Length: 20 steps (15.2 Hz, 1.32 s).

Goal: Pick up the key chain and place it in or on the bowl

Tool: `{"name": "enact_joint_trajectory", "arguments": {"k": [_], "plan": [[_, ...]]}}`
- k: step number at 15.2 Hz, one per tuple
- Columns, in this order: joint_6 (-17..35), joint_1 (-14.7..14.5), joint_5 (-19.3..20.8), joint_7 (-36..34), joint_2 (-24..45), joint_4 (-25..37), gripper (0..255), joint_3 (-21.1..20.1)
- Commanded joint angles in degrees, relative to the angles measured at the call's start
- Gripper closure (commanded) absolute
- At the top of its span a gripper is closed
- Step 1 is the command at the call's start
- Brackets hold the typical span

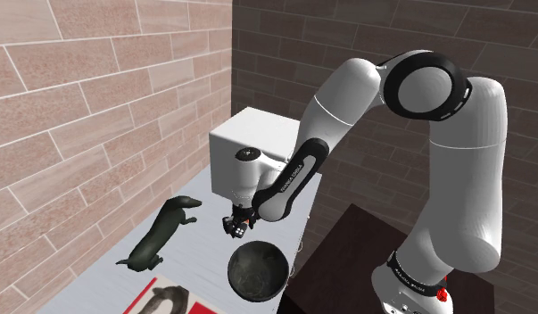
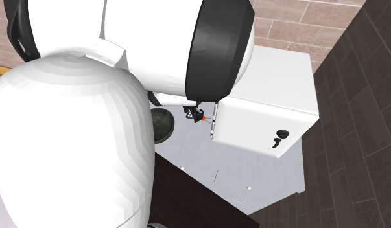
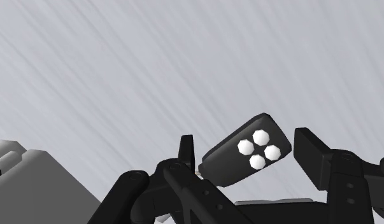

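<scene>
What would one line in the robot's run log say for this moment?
gripper: shut on key chain | key chain: held above table | bowl: dark, close by, key chain not in it

Soft, even light fills every view. The brick wall (image 1: 79, 107) at the shoulder view's left is bright and the back wall (image 1: 285, 53) dim. The white arm (image 1: 347, 94) shades smoothly to grey on its underside. The bowl (image 1: 258, 270) shows a dull sheen; the buttons of the key chain (image 3: 227, 163) read flat white.
</scene>
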State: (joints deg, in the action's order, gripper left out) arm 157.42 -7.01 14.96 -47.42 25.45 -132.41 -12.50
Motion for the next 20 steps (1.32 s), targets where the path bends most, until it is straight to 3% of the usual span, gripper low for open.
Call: {"name": "enact_joint_trajectory", "arguments": {"k": [1,5,20], "plan": [[0.0,0.0,0.0,0.0,0.0,0.0,255,0.0],[0.0,0.0,0.0,0.0,0.0,0.0,255,0.0],[-9.54,3.34,-6.47,4.74,-11.26,-1.39,255,-4.56]]}}
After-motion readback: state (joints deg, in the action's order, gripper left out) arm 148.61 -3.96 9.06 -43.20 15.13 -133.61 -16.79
